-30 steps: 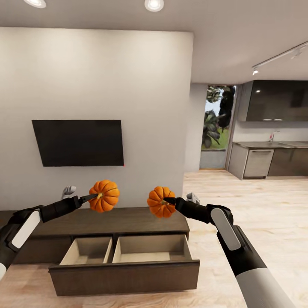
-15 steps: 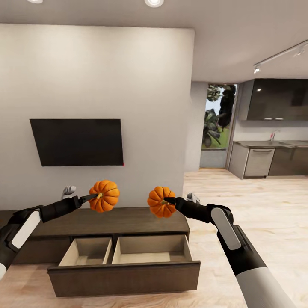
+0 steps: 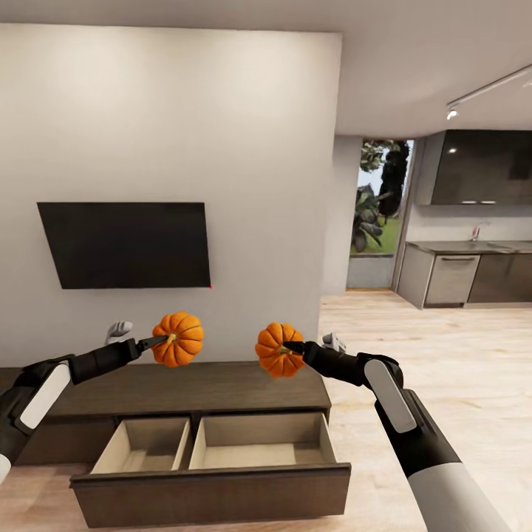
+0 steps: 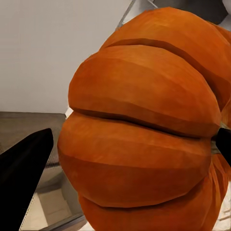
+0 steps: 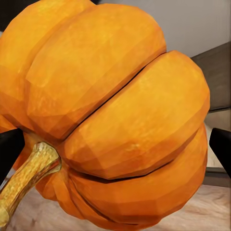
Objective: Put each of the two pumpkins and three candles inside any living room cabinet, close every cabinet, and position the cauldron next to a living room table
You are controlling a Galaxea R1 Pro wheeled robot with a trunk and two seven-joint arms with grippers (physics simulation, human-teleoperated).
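I hold one orange ribbed pumpkin in each hand, in the air above the low dark brown cabinet (image 3: pixel 185 388). My left gripper (image 3: pixel 164 340) is shut on the left pumpkin (image 3: pixel 179 339), which looms large in the left wrist view (image 4: pixel 144 130). My right gripper (image 3: pixel 290 346) is shut on the right pumpkin (image 3: pixel 278 350), seen close with its tan stem in the right wrist view (image 5: pixel 110 115). Below them the cabinet's wide drawer (image 3: pixel 210 491) stands pulled out, showing two bare pale wood compartments. Candles and cauldron are out of view.
A black TV (image 3: pixel 125 244) hangs on the white wall above the cabinet. Two small white-grey shapes by the pumpkins are parts of my grippers. Wooden floor runs right toward a grey kitchen (image 3: pixel 465 277) and a glass door (image 3: pixel 377 214).
The whole view has shifted: the cabinet and its open drawer now sit closer and slightly lower. Both arms keep their pose and their pumpkins.
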